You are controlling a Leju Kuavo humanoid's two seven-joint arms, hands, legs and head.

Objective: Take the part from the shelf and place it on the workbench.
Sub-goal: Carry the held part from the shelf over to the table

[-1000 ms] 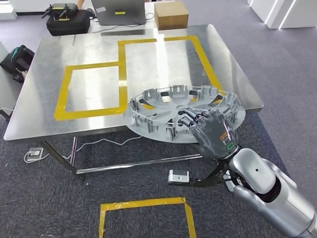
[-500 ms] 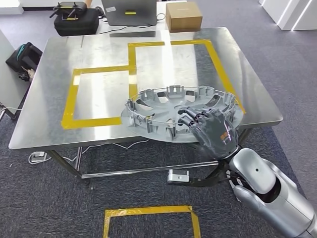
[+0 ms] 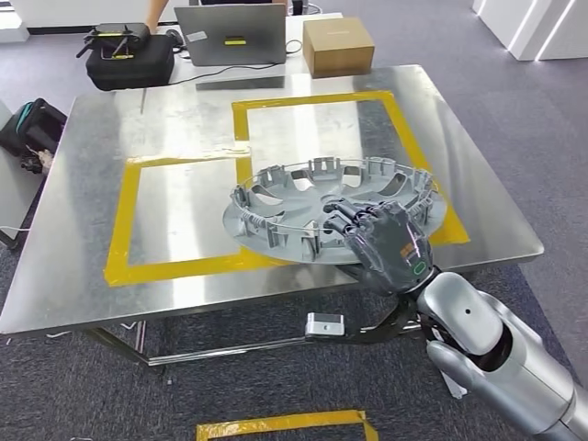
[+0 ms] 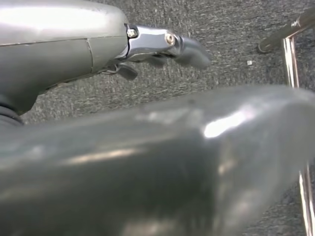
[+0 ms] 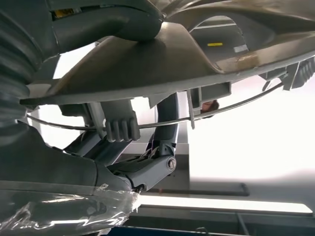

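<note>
A grey wheel cover is gripped at its near right rim by the right hand, the fingers curled over the rim onto its ribbed inner face. The cover is held roughly level above the near right part of the metal workbench, over yellow tape lines; whether it touches the surface cannot be told. The left hand is seen over grey carpet, its state unclear.
</note>
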